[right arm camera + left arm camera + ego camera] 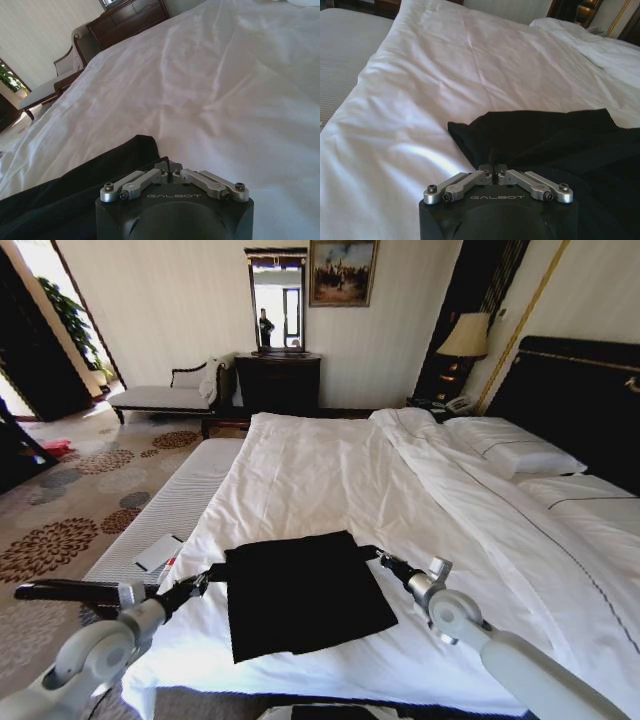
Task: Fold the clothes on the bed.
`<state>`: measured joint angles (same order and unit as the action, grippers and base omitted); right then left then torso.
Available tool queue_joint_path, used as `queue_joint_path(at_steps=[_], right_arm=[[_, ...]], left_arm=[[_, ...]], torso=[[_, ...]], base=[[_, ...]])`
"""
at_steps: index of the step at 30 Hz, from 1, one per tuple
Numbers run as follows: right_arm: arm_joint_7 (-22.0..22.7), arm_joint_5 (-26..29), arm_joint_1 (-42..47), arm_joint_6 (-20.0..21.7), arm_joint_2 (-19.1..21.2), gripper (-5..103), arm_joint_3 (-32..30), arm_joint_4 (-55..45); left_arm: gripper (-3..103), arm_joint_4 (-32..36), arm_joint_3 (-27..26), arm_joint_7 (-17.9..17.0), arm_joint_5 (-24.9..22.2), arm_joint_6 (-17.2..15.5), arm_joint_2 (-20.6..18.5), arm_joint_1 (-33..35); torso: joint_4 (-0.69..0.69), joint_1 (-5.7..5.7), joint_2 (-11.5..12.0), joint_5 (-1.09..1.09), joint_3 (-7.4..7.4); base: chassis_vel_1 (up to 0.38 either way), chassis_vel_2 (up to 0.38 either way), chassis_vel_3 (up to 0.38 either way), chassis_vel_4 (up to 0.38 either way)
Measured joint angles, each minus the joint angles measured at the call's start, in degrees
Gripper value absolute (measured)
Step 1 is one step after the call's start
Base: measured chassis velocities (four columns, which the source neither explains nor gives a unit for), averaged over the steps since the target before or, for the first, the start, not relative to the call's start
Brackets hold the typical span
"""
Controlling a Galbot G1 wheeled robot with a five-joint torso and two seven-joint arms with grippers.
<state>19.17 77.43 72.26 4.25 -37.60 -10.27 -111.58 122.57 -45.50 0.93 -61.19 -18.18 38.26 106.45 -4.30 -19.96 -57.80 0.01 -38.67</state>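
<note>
Fabric corners are pinched in closed fingers on both sides, left gripper [208, 575] at nine o'clock and right gripper [380, 556] at three o'clock of the black shirt [300, 592] lying on the bed [330, 470], so both should probably travel level together, avoiding skew.

A hotel-style bedroom is showing here: a large bed [330, 480] with white linen is standing against a dark headboard [580, 400], a lamp [466, 337] is sitting beside it, and a dresser [277, 382] with mirror [277, 300] is facing patterned carpet [60, 510]
</note>
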Motion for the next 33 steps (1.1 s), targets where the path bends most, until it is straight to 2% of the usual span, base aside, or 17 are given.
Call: queue_joint_path(at_steps=[3,6,15,21,33], right_arm=[[0.0,-0.9,2.7,-0.4,0.0,0,-0.9,-0.4],[0.0,-1.7,4.2,-0.9,-0.2,0,-1.5,-0.5],[0.0,-2.9,8.8,-2.8,-0.3,0,-4.8,-0.4],[0.0,-4.1,12.0,-3.1,-0.6,0,-6.9,-1.0],[1.0,-6.8,12.8,-3.2,-3.5,0,-5.9,-0.9]], left_arm=[[0,0.5,-0.1,0.4,2.7,0.6,0.3,2.6],[0,0.6,0.0,0.5,3.5,0.9,0.6,3.1],[0,1.7,0.4,0.6,3.3,1.0,1.8,3.0],[0,1.1,0.9,1.5,5.0,1.2,1.4,3.9],[0,3.7,0.4,1.9,8.4,1.3,0.9,8.5]], torso=[[0.00,0.00,0.0,0.00,0.00],[-0.01,0.00,0.0,0.00,0.00],[-0.01,0.00,0.0,0.00,0.00],[-0.01,0.00,0.0,-0.01,-0.01],[-0.01,0.00,0.0,0.00,0.00]], base=[[0.000,0.000,0.000,0.000],[0.000,0.000,0.000,0.000],[0.000,0.000,0.000,0.000],[0.000,0.000,0.000,0.000],[0.000,0.000,0.000,0.000]])
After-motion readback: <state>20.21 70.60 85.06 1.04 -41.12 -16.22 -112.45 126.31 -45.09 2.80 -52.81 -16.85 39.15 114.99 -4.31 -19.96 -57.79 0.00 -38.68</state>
